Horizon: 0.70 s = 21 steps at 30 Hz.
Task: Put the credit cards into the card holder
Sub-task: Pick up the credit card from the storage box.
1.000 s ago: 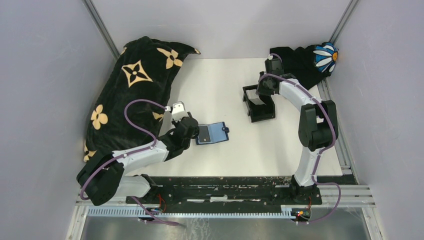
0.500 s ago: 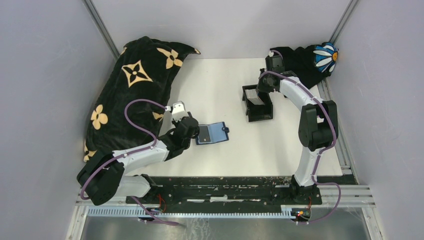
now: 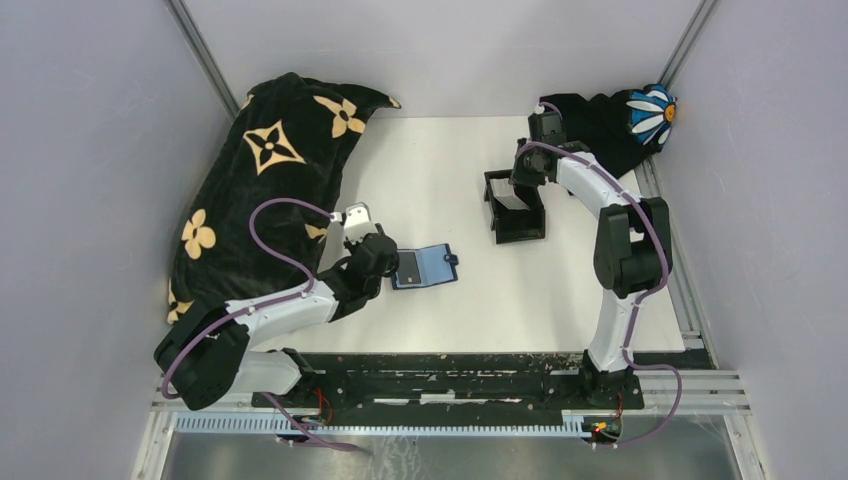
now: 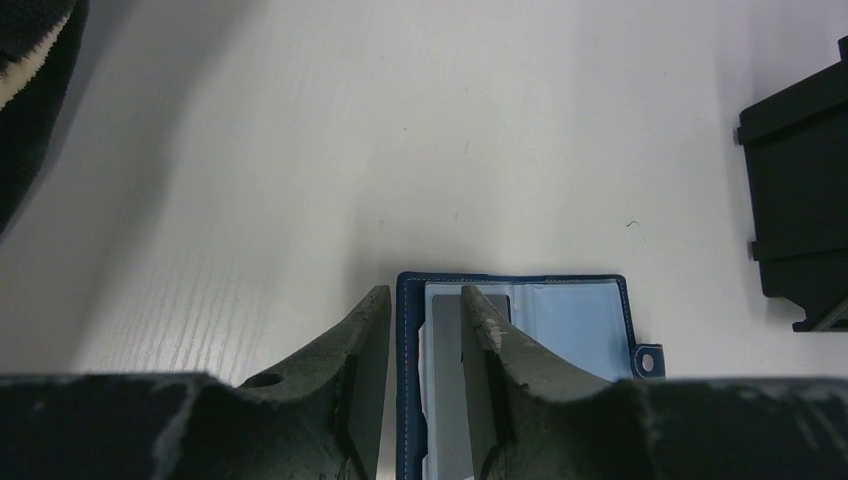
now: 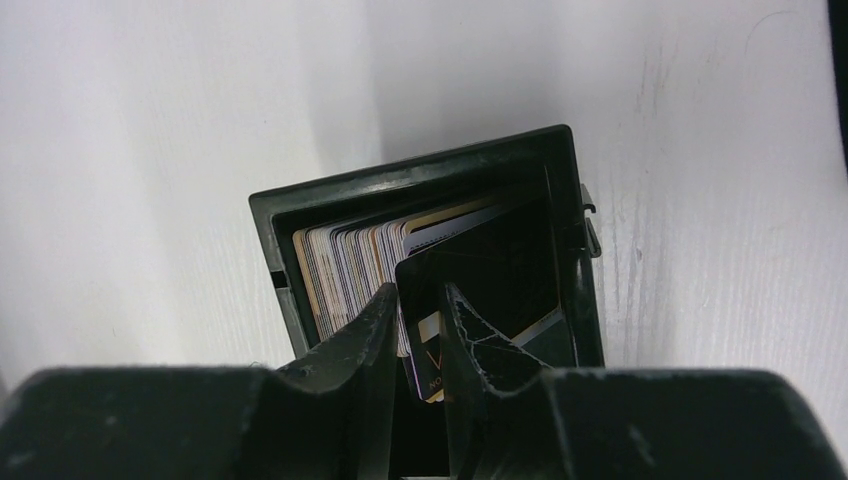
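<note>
Left pincer (image 4: 424, 300) is held above the table (image 4: 400, 120) and half open, its two fingers standing either side of the card holder's left edge. The outer finger (image 4: 365, 335) hangs just off the wallet over bare table, the inner one (image 4: 485, 340) over the lining, and nothing looks squeezed between them. In that gap lies a grey card (image 4: 445, 330), flat on the pale blue inside of the card holder (image 4: 560, 320). The wallet lies spread open, navy border all round, snap tab (image 4: 648, 358) poking out on the right side.

Over to the right pincer (image 5: 419, 292): narrow, nosed into the black tray (image 5: 400, 175) at the back right of the table. A dark card (image 5: 490, 270) with a tan band stands between and behind its fingers, but I cannot tell whether they actually pinch it. Beside it, the rest of the credit cards (image 5: 350, 265) stand on edge, packed in a row against the tray's left wall.

From above, tray and wallet lie well apart. A black cloth with tan flowers (image 3: 260, 180) is heaped along the left side, and a dark bundle with a white daisy (image 3: 652, 112) sits in the far right corner.
</note>
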Each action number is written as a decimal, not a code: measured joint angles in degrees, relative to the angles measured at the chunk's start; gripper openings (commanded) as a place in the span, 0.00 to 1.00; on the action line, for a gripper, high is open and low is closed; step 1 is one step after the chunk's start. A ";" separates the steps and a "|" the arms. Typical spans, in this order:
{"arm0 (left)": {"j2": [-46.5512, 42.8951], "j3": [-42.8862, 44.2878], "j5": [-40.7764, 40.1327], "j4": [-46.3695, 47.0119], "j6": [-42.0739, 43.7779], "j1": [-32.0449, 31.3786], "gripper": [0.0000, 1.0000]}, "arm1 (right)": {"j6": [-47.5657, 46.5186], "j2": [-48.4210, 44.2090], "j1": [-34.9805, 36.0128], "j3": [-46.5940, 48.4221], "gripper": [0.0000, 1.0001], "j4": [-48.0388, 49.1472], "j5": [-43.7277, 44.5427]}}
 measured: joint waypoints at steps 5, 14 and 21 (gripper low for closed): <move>0.61 -0.02 0.02 0.13 0.00 0.00 0.39 | 0.02 1.18 0.00 0.35 0.23 -0.39 -0.24; 0.83 0.00 0.13 0.39 0.00 0.00 0.39 | 0.09 1.20 0.00 0.63 0.24 -0.44 -0.42; 0.83 0.00 0.63 0.39 0.00 0.00 0.38 | 0.24 1.20 0.00 0.63 0.26 -0.44 -0.85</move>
